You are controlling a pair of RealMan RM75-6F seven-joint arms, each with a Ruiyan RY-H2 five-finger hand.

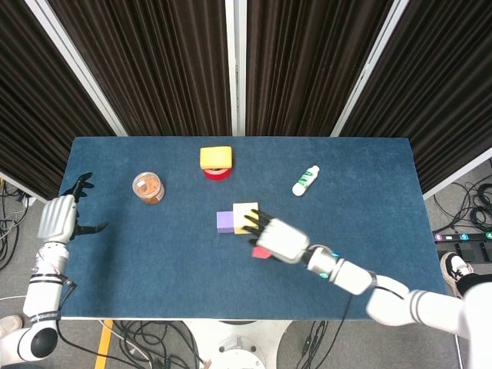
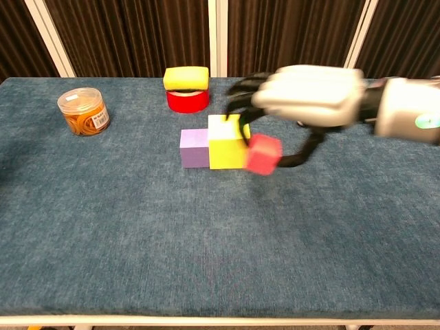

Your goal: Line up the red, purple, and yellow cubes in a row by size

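Red cube point(image 2: 263, 154) is up in the right robot hand point(image 2: 309, 96), pinched between the dark fingers point(image 2: 242, 88) and the thumb, sitting just to the right of the yellow cube point(image 2: 228, 142) near the middle of the blue tabletop point(image 2: 206, 247). In the chest view the red cube looks tilted and overlaps the yellow cube's lower right corner; whether the two actually touch, or whether the red one rests on the cloth, I cannot tell. From the head view the hand covers most of it, with only a red sliver point(image 1: 261, 252) peeking out below the palm point(image 1: 280, 240).

Yellow cube, the biggest, stands flush against the purple cube point(image 2: 194, 148) on its left, the two touching side by side; the purple one is clearly lower and narrower.

Over at the tabletop's left edge the left robot hand point(image 1: 60, 217) hangs with fingers spread apart and nothing in them.

Toward the far edge, a yellow sponge point(image 2: 185, 77) lies on top of a red tape roll point(image 2: 187, 100). A clear tub of rubber bands point(image 2: 84, 111) stands near the far left corner, and a small white bottle with a green label point(image 1: 305, 181) lies on its side toward the far right, well apart from the cubes.
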